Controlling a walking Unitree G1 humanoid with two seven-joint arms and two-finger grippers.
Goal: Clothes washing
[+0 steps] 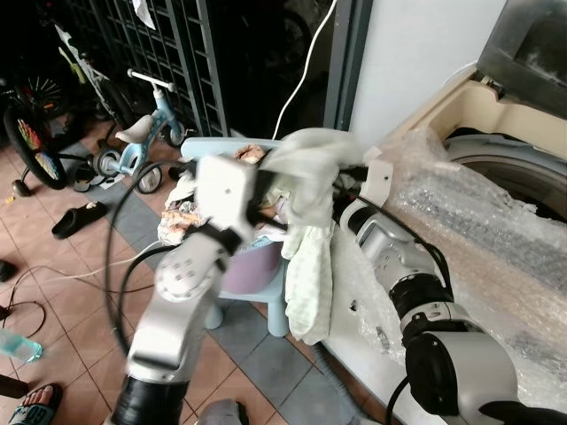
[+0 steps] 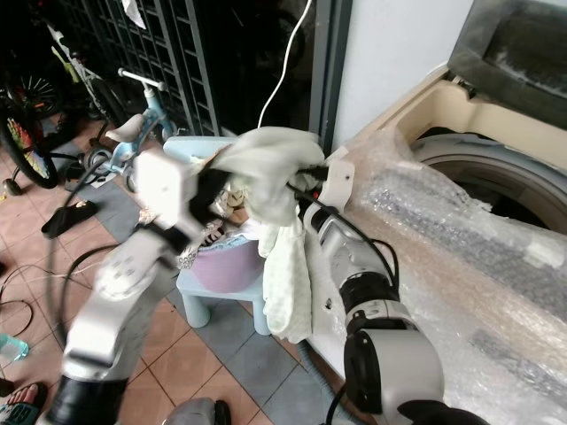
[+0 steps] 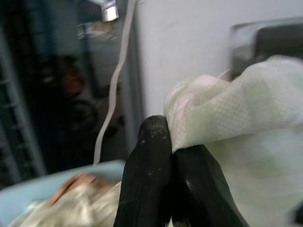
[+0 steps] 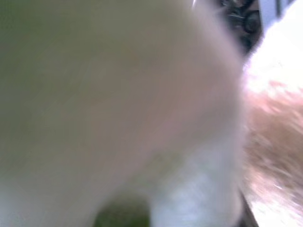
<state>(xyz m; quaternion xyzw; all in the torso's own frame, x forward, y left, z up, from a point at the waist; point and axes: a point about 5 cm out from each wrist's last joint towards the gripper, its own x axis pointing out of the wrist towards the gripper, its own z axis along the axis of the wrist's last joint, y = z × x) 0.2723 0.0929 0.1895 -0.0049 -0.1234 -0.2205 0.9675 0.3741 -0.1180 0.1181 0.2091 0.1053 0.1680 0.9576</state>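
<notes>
- Up between the two arms, over the pale blue stool [image 1: 276, 305], hangs a pale cloth [image 1: 310, 212]. It's bunched at the top and trails straight down, so its long axis is pretty much vertical.
- left gripper [image 3: 171, 150] has its two black fingers pinched tight on a fold of that cloth; the left wrist view shows it clearly.
- right gripper [image 2: 301, 188] is buried in the bunch from the other side. I honestly can't tell if its fingers are clamped or not, since its wrist view is just a blur of cloth.
- washing machine [image 1: 509, 190] sits off to the robot's right, lid up, drum open, with bubble wrap [image 1: 461, 212] draped over its top. So the cloth has to travel rightward and over the rim. I'd say the right arm is the closer one.
- purple basin [image 2: 229, 266] on the stool holds more laundry [image 1: 182, 217], patterned stuff, waiting.
</notes>
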